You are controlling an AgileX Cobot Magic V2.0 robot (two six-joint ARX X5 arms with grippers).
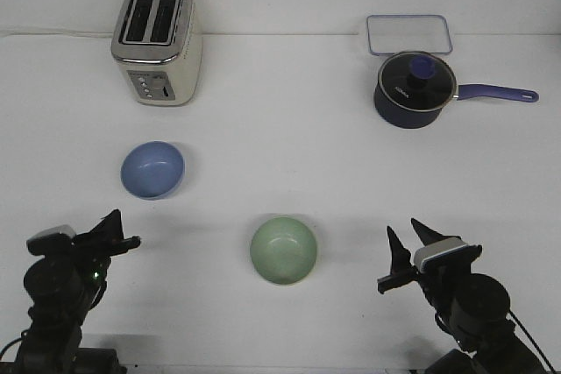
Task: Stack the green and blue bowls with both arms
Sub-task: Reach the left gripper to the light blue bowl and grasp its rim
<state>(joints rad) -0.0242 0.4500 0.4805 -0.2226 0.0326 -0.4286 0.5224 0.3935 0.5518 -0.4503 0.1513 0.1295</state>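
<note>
You have the blue bowl (152, 170) sitting upright on the white table (280, 129) in front of the toaster (158, 43), and the green bowl (283, 250) upright nearer you at centre, the 2 well apart. Your left gripper (121, 229) hovers just below the blue bowl, fingers slightly parted, holding nothing. Your right gripper (412, 243) sits to the right of the green bowl, fingers spread, empty. The saucepan (415, 88) stands far right

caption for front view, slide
Blue bowl and green bowl apart on table; both grippers, left and right, empty.
</note>
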